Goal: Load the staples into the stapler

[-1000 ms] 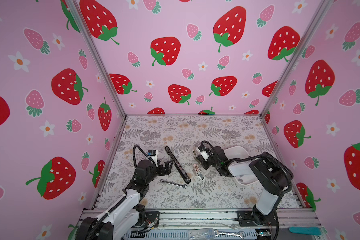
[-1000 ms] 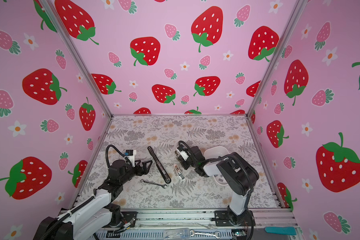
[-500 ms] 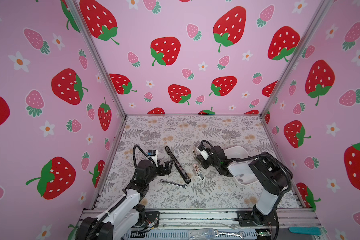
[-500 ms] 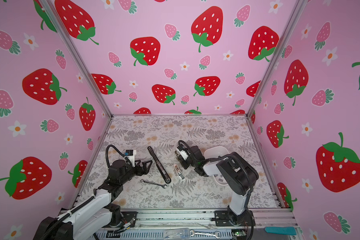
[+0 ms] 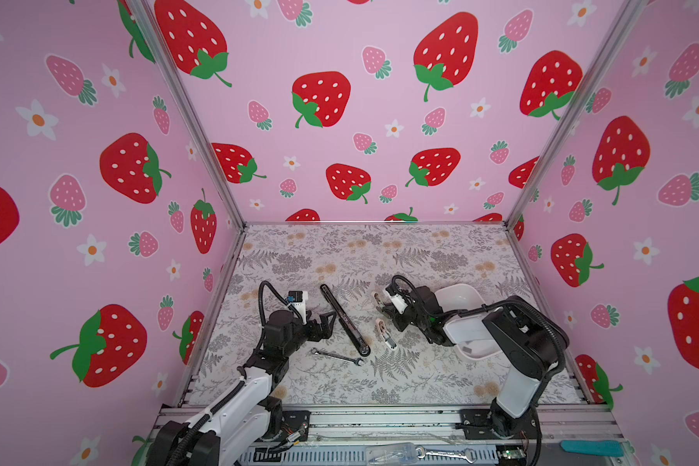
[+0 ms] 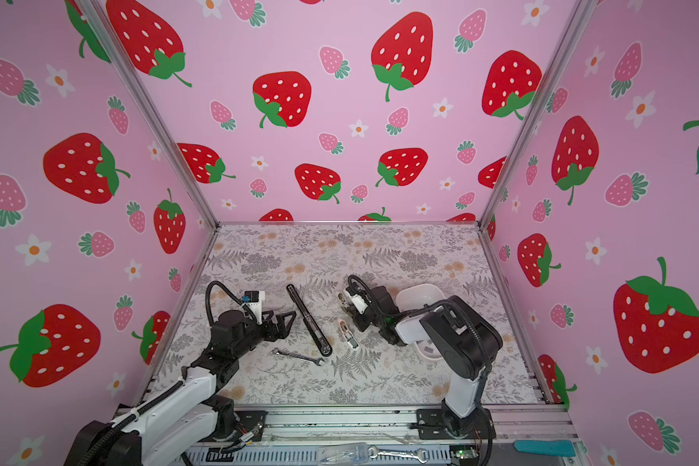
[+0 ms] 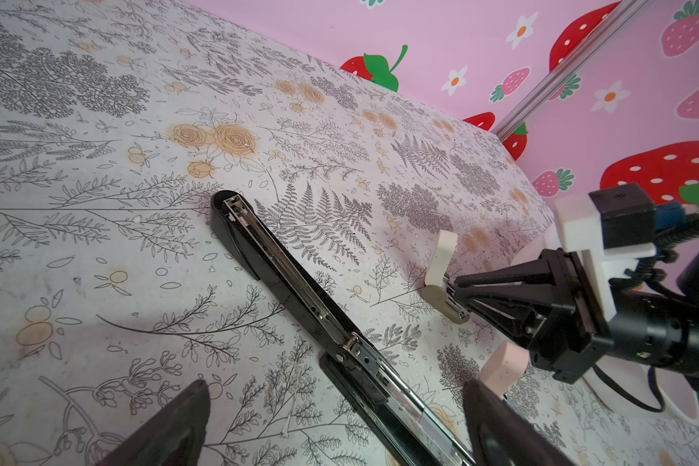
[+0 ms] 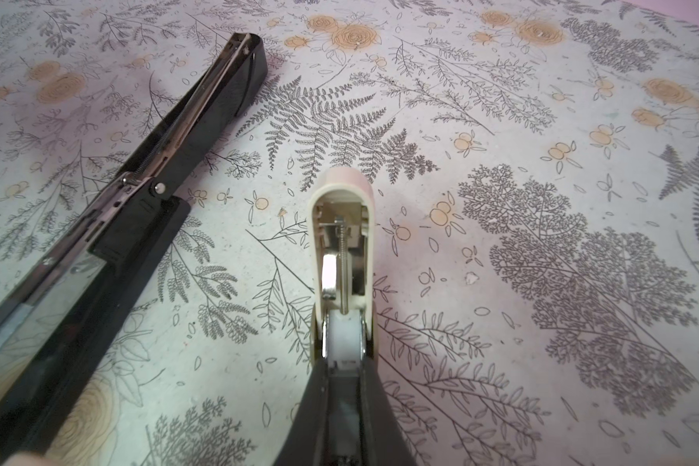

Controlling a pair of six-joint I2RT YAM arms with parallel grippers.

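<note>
Nothing has moved: left jaws stand wide apart at nine o'clock of the open black stapler (image 5: 343, 318); right jaws stay clamped on a small beige stapler (image 8: 342, 242).

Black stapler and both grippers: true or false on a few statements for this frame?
1. The black stapler lies opened out on the table, with no gripper holding it. True.
2. The left gripper is shut on the wrench. False: it is open and empty beside the black stapler; the wrench lies on the table.
3. The right gripper is shut on the small beige stapler. True.
4. The small pink stapler sits on top of the black stapler. False: it lies on the table, apart from it, on the right gripper's side.
</note>
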